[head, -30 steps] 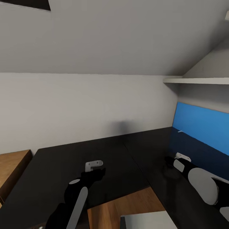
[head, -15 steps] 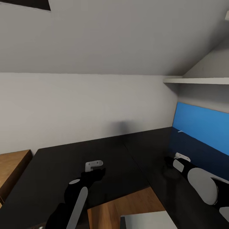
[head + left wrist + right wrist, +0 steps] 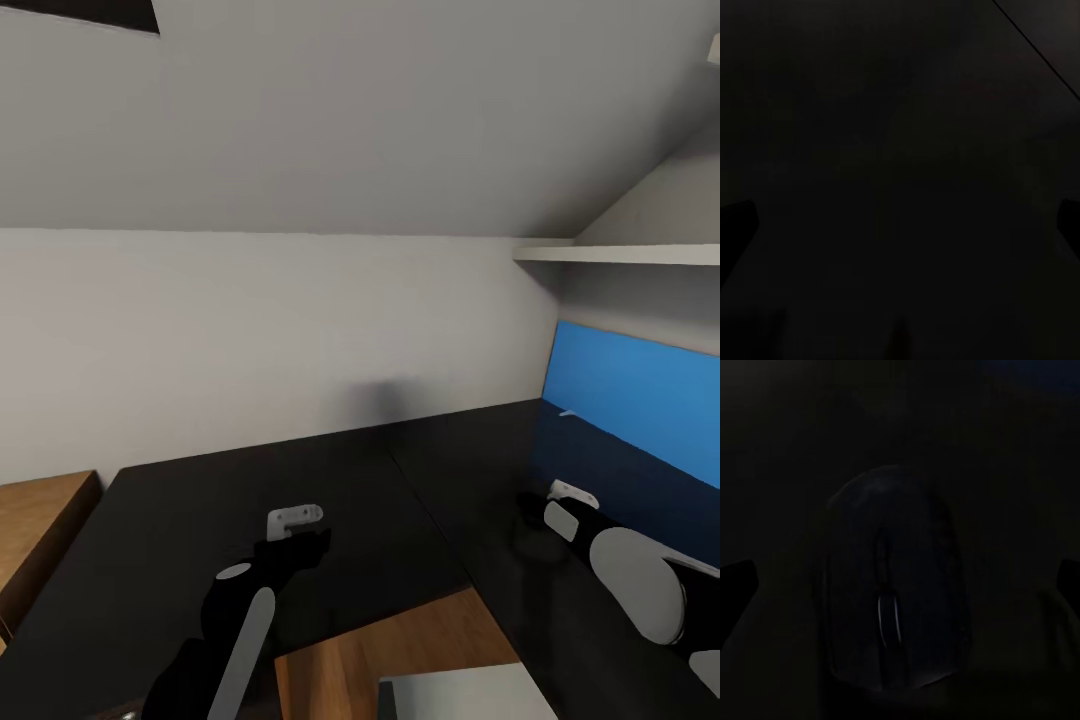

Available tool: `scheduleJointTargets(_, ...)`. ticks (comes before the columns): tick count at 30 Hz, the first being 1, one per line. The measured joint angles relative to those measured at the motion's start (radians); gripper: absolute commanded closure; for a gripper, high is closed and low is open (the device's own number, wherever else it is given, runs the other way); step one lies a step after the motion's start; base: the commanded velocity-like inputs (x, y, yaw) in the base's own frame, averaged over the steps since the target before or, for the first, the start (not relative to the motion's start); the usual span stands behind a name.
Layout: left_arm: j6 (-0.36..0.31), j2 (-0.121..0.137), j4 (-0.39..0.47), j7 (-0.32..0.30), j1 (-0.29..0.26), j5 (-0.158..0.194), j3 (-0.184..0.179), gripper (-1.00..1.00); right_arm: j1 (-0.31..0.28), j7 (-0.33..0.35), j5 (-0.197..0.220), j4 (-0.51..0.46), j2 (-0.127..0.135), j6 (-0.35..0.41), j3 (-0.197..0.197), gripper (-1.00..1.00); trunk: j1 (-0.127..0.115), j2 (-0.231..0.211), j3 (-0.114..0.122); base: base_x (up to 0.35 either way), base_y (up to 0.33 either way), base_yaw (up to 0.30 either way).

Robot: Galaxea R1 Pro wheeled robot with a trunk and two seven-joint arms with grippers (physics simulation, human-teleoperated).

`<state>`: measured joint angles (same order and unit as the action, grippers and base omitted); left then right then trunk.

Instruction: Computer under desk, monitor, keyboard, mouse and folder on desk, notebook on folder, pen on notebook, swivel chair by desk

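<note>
Rounded dark mouse (image 3: 896, 592) lies on the glossy black desk (image 3: 420, 480)

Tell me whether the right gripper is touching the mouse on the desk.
Cannot tell. The right wrist view shows the mouse on the dark desk between the finger edges, too dark to show contact or gap. The head view hides the right gripper tips.

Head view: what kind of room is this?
Probably a home study corner under a sloped ceiling: a glossy black desk with a blue back panel, a white wall shelf, and a mouse on the desk.
</note>
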<state>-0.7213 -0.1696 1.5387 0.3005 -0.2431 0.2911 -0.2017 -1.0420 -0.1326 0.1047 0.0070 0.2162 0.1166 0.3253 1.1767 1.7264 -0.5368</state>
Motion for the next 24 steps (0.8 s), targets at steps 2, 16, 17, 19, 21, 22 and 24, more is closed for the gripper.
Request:
scheduleJointTargets(2,0.000,0.006,-0.001,0.000,0.000,0.000,0.000,-1.00,0.000,0.000,0.000,0.000,0.000,0.000,0.000,-1.00,0.000,0.000,0.000,0.004,0.000,0.000)
scheduleJointTargets(16,-0.001,0.016,-0.004,0.000,0.000,0.002,0.000,-1.00,0.000,0.000,0.000,0.000,0.002,0.001,0.000,-1.00,0.000,0.000,0.000,0.056,0.000,0.000)
scheduleJointTargets(17,-0.001,0.016,-0.004,0.000,0.000,0.002,0.000,-1.00,0.000,0.000,0.000,0.000,0.002,0.001,0.000,-1.00,0.000,0.000,0.000,0.009,0.000,0.000)
scheduleJointTargets(19,-0.001,0.016,-0.004,0.000,0.000,0.002,0.000,-1.00,0.000,0.000,0.000,0.000,0.002,0.002,0.000,-1.00,0.000,0.000,0.000,0.006,0.000,0.000)
scheduleJointTargets(21,-0.001,0.016,-0.004,0.000,0.000,0.002,0.000,-1.00,0.000,0.000,0.000,0.000,0.002,0.002,0.000,-1.00,0.000,0.000,0.000,0.002,0.000,0.000)
scheduleJointTargets(22,-0.001,0.016,-0.004,0.000,0.000,0.002,0.000,-1.00,0.000,0.000,0.000,0.000,0.002,0.002,0.000,-1.00,0.000,0.000,0.000,0.000,0.000,0.000)
scheduleJointTargets(24,-0.001,0.016,-0.004,0.000,0.000,0.002,0.000,-1.00,0.000,0.000,0.000,0.000,0.002,0.002,0.000,-1.00,0.000,0.000,0.000,0.000,0.000,0.000)
